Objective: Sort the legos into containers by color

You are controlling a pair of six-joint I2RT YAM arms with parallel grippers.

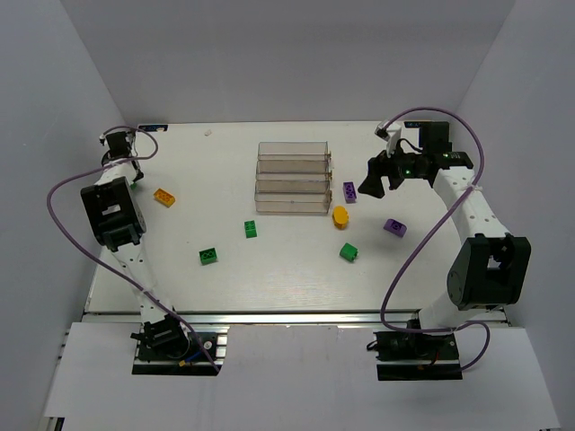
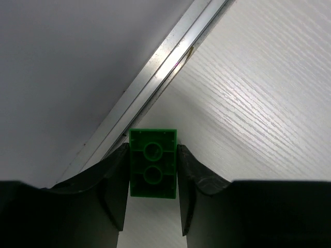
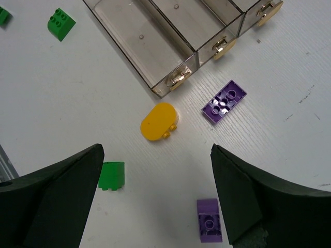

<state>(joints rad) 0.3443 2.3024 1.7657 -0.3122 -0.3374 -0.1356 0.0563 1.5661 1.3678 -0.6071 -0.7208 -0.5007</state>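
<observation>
My left gripper (image 2: 152,149) is shut on a green lego (image 2: 152,168), one finger pressed against each long side, close to the metal rail (image 2: 155,70) at the table's left edge. From above, this gripper (image 1: 131,180) sits at the far left with a sliver of the green lego (image 1: 133,186) showing. My right gripper (image 3: 156,155) hangs open and empty over a yellow rounded lego (image 3: 158,121), a green lego (image 3: 111,175) and a purple lego (image 3: 209,220). The clear containers (image 1: 292,175) form a block at the table's centre, left of the right gripper (image 1: 373,184).
Loose on the table are an orange lego (image 1: 164,197), two green legos (image 1: 251,229) (image 1: 208,256), another green one (image 1: 349,251), a flat purple one (image 1: 349,191) by the containers and a purple one (image 1: 394,226). White walls enclose the table on three sides.
</observation>
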